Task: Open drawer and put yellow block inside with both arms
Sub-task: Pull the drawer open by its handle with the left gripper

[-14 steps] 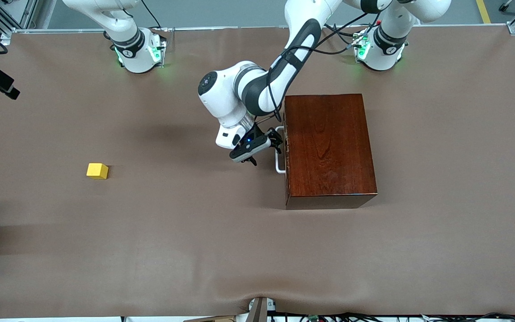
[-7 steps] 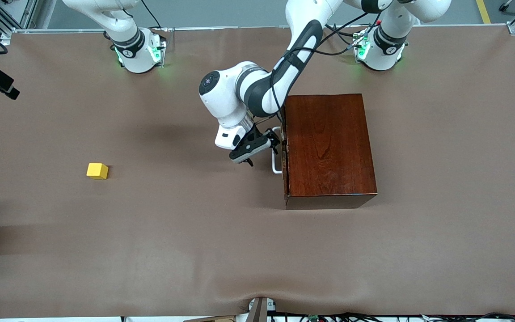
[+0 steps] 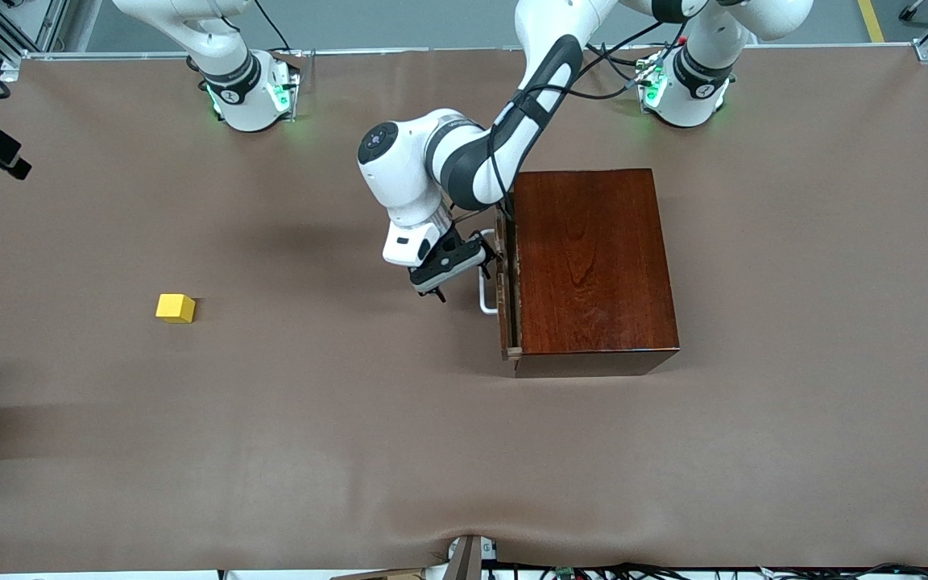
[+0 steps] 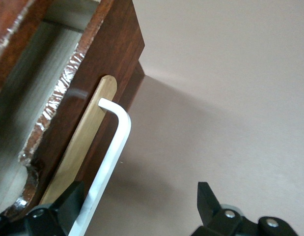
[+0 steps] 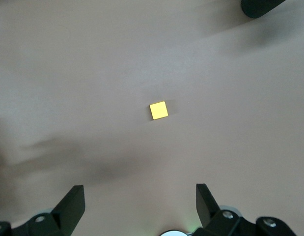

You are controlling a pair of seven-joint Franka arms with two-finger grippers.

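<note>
— Front view: what is seen? The drawer (image 3: 507, 290) is out of the box (image 3: 593, 262) by a crack; the left gripper (image 3: 464, 266) is at its handle (image 3: 486, 283). The yellow block (image 3: 176, 308) lies well apart, toward the right arm's end of the table.

— Left wrist view? The handle (image 4: 110, 162) lies against one finger (image 4: 73, 206), jaws spread — hooked, not pinched. A straight, level pull is advised.

— Right wrist view? The right gripper (image 5: 139, 209) hangs open, high over the block (image 5: 158, 110), waiting.
</note>
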